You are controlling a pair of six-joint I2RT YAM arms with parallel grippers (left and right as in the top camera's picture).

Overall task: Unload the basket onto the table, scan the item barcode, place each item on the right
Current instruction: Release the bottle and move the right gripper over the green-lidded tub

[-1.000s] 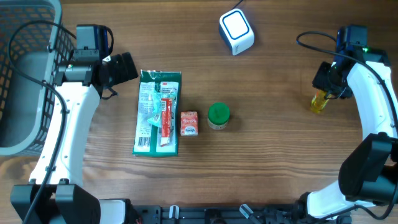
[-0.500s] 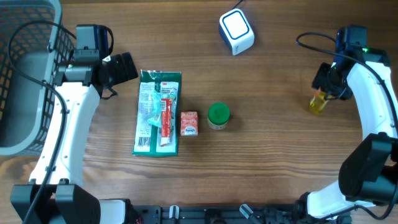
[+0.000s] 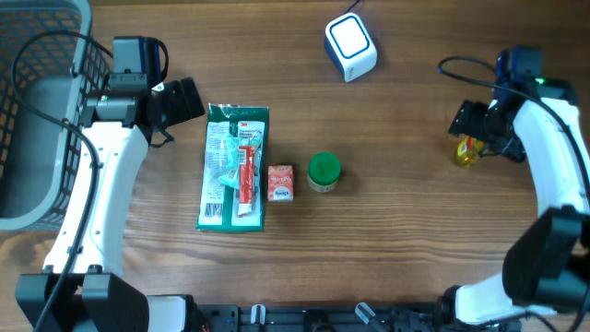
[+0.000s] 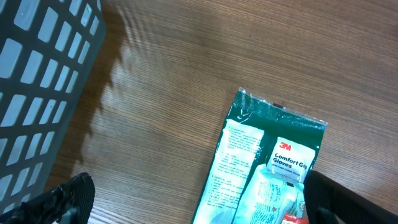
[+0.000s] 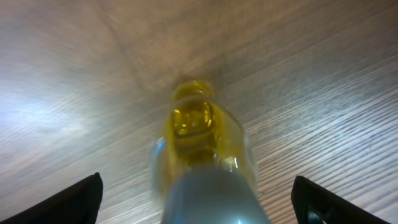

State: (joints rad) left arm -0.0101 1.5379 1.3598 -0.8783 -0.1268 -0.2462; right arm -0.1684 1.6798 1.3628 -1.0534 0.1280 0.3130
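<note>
Bench (image 3: 406, 231): a wood-grain top; the two arms come in from the near edge, one on each side.
Scanner (image 3: 350, 48): a small white block with a blue-rimmed window facing up. It sits close to the far edge, a little right of the middle, well apart from everything else.
Yellow bottle (image 3: 466, 152): this is the item at the right arm. It is small and clear yellow, on the bench near the right edge, in the far half. From where I look I cannot tell whether it stands or lies.
Right claw (image 5: 196, 194): poised right over the yellow bottle. Its two dark fingers are spread wide, one on either side, with bare wood showing between each finger and the bottle. It grips nothing.
Left claw (image 3: 187, 98): hangs above the bench between the basket and the far left corner of the gloves pack. Its fingers are wide apart and hold nothing.
Basket (image 3: 23, 111): grey mesh, filling the far left corner.
Gloves pack (image 3: 221, 171): flat and green with a red strip on it, left of the middle, its long side running from near to far.
Orange box (image 3: 280, 182): small, just beside the right side of the pack; I cannot tell whether they touch.
Green-lidded tub (image 3: 324, 171): round, just right of the orange box, about mid-bench.
</note>
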